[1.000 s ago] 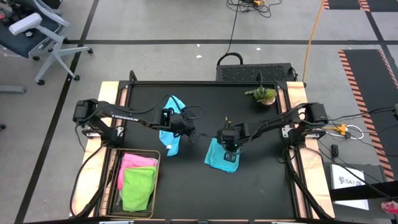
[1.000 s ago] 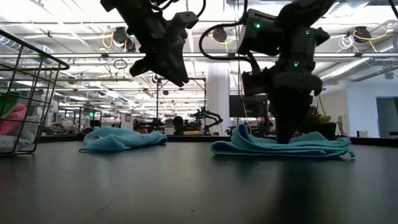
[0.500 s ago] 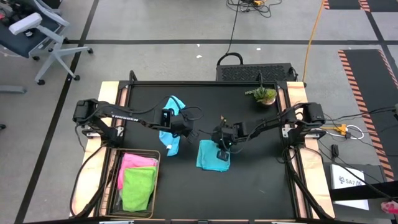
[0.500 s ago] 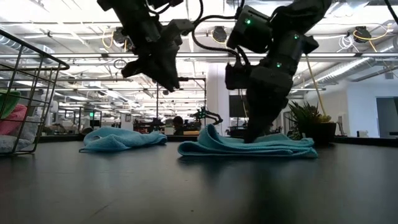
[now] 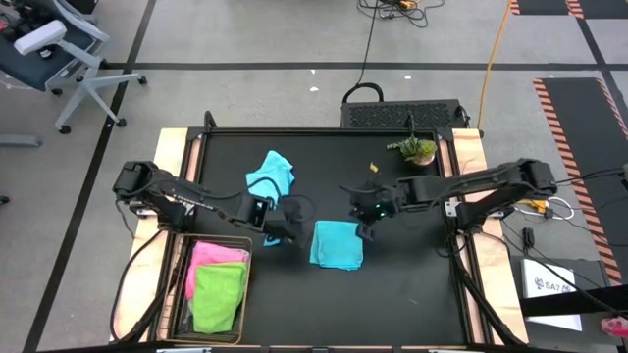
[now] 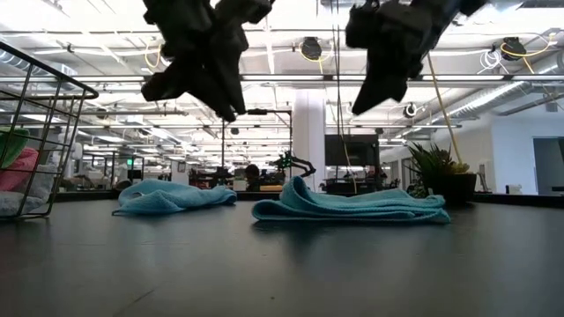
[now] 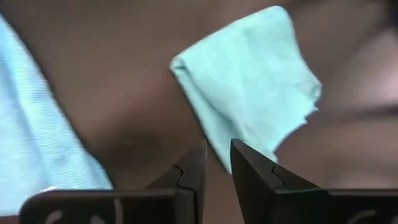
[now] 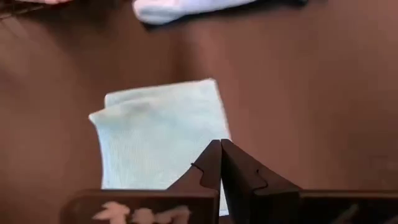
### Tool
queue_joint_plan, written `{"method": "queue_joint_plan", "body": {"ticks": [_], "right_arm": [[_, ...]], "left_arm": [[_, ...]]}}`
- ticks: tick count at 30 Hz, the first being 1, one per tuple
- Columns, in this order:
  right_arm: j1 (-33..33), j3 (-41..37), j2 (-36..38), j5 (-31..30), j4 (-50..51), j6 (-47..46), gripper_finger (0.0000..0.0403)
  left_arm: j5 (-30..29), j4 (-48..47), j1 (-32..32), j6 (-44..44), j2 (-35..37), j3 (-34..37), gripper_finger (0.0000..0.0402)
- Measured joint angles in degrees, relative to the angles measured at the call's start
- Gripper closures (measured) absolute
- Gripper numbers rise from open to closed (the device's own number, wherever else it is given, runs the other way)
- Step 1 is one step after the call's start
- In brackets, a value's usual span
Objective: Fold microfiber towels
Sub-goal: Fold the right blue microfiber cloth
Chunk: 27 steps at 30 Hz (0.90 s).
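Folded towel: a teal towel (image 5: 337, 244) lies flat at the middle of the table (image 5: 412, 294), folded into a rough square, touched by neither arm.
Unfolded towel: a light blue towel (image 5: 271, 174) lies crumpled behind it, well apart.
Basket: pink towel (image 5: 218, 255) and green towel (image 5: 218, 297) rest inside the wire basket (image 5: 179, 294), at the table's left front corner.
Left gripper (image 5: 278, 233): above the table just left of the folded towel, fingers a narrow slit apart, holding nothing.
Right gripper (image 5: 365, 227): raised beside the towel's right rear corner, fingers pressed together, empty.
Risk: a low sweep by either arm would likely snag the fold and pull it open.
Risk: the plant (image 5: 416, 149) stands near the right arm and could be knocked over.
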State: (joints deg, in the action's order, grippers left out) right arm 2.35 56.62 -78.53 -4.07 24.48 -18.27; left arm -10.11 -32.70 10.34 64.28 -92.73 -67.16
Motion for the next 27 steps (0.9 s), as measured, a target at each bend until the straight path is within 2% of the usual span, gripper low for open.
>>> {"method": "queue_joint_plan", "body": {"ticks": [4, 9, 15, 20, 24, 27], "right_arm": [[0.0, 0.0, 2.39, -0.73, 1.24, 1.39, 0.0403], [0.02, 0.0, 2.93, -1.05, 1.5, 4.07, 0.0403], [0.02, 0.0, 2.89, -2.35, 2.15, 4.46, 0.0403], [0.19, 0.0, 2.85, -3.53, 3.13, 4.43, 0.0403], [0.61, 0.0, 2.85, -4.42, 4.42, 4.12, 0.0403], [0.76, 0.0, 2.88, -4.67, 5.25, 4.01, 0.0403]], "left_arm": [[1.3, 4.57, 0.23, -3.97, 0.02, 0.0, 0.033], [2.03, 5.93, -0.93, -10.25, 0.02, 0.0, 0.0329], [12.76, 7.36, -2.6, -16.38, -1.64, -0.07, 0.0322], [20.59, 11.04, -2.66, -17.82, -8.1, -0.09, 0.0267], [25.19, 17.35, -2.92, -12.09, -14.56, 0.07, 0.0211], [27.04, 23.4, -3.66, -7.68, -16.63, 0.02, 0.0184]]}}
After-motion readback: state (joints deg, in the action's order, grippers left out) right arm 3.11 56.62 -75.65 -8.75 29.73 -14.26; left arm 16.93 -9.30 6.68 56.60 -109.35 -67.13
